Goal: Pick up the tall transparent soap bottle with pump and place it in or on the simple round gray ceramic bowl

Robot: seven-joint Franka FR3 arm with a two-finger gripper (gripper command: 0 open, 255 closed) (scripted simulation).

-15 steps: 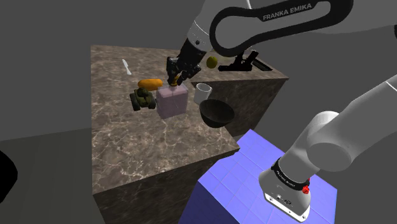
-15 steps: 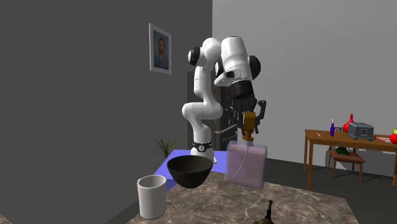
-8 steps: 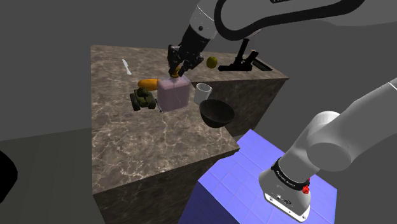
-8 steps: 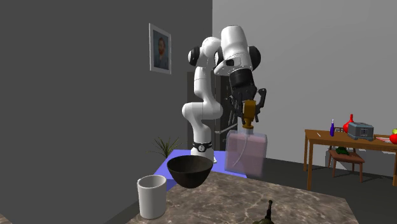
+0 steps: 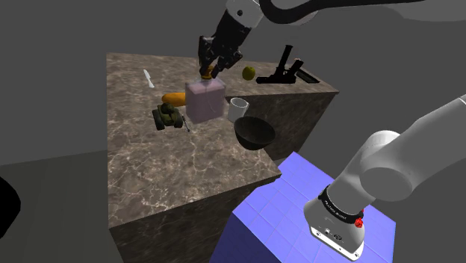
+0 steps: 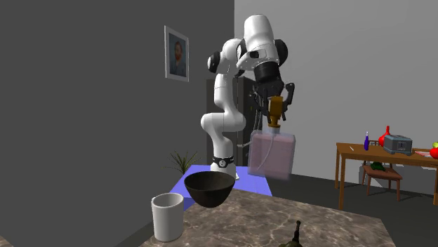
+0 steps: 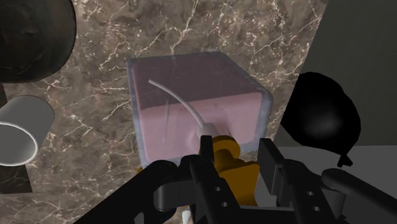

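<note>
The soap bottle [image 5: 204, 99] is a clear, pink-tinted boxy body with an amber pump on top. It hangs in the air above the marble tabletop [image 5: 172, 164]. My gripper [image 5: 211, 69] is shut on the pump from above. In the second exterior view the bottle [image 6: 273, 156] hangs under the gripper [image 6: 276, 116], higher than the bowl [image 6: 209, 188] and behind it. The bowl [image 5: 255, 132] is round and dark, near the table's edge at the shoulder view's right. In the wrist view the fingers [image 7: 208, 153] clasp the amber pump [image 7: 228, 160] over the bottle [image 7: 191, 105]; the bowl [image 7: 32, 35] is off to one side.
A white cup [image 5: 239, 108] stands between bottle and bowl. Near the bottle sit a green toy tank [image 5: 167, 117] and an orange object [image 5: 174, 98]. A white utensil [image 5: 148, 78], a yellow-green fruit [image 5: 249, 72] and a black object [image 5: 284, 71] are farther back.
The gripper has risen with the bottle in it. The bottle left the tabletop and now hangs well above it; the other objects stayed put.
</note>
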